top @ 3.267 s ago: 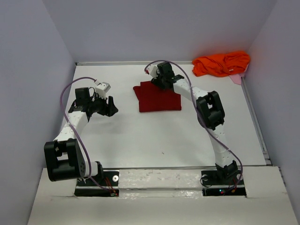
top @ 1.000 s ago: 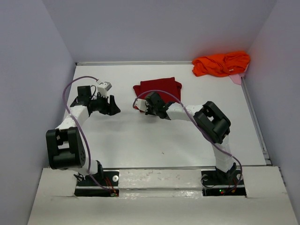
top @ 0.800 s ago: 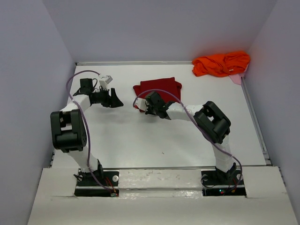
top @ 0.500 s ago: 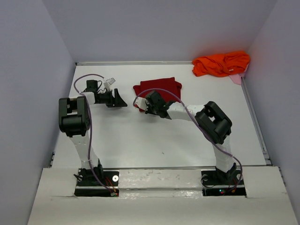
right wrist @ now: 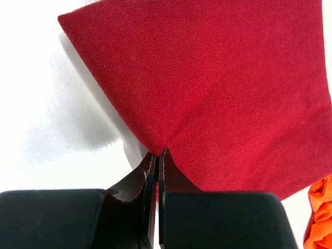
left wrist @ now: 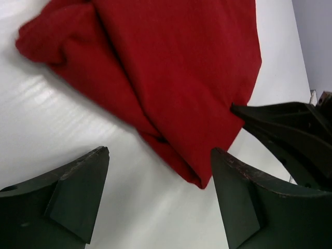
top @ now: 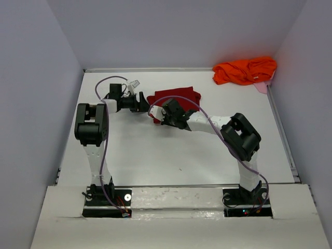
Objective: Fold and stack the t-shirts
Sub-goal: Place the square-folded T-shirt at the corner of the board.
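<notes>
The dark red t-shirt lies folded in the middle of the table's far half. My right gripper is shut on its near left edge, and the cloth puckers into the closed tips. Just off the shirt's left edge, my left gripper stands open. In the left wrist view the shirt's folded corner lies ahead of the wide-apart fingers, with bare table between them. The orange t-shirt is crumpled in the far right corner, and a bit of it shows in the right wrist view.
A pink scrap peeks out under the orange shirt. Walls close in the table on the left, far and right sides. The right gripper's black body shows close at the right of the left wrist view.
My left arm has swung right and away, from the left side of the table up to the red shirt's left edge, and its jaws have opened wider. The right gripper stays shut on the near edge.
</notes>
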Motion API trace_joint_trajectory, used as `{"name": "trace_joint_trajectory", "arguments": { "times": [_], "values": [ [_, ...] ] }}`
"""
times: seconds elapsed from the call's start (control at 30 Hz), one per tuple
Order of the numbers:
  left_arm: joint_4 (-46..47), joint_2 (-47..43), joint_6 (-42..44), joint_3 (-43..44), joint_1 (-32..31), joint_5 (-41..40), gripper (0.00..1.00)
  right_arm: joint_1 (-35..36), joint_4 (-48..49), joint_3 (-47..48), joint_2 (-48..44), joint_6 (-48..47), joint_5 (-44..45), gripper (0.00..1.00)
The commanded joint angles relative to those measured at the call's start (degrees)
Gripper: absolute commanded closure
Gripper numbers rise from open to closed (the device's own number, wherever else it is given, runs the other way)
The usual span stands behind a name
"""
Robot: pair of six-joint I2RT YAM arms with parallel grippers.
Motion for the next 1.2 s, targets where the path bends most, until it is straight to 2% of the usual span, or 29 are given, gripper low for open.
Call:
{"name": "trace_joint_trajectory", "arguments": {
  "times": [0.0,0.23,0.53,0.8,1.17],
  "values": [
    [4.46,2.7,-4.62,4.3,-1.19,1.2,0.12,0.12,-0.16,2.25,-3.49,1.05,-1.05,1.0],
    [5.25,6.83,-6.74,6.41,-4.09,2.25,0.12,0.12,-0.24,3.3,-4.1,1.58,-1.23,1.0],
    [5.87,6.84,-6.91,5.8,-5.06,3.04,0.12,0.12,-1.03,5.68,-5.07,0.71,-0.17,1.0],
    [-0.02,2.8,-0.24,3.87,-4.97,0.5,0.12,0.12,-1.12,7.17,-5.95,-0.7,0.88,1.0],
    [-4.15,-0.02,2.58,1.15,-3.04,-1.0,0.12,-0.4,-1.21,8.84,-6.56,-1.67,1.94,1.0]
  ]
}}
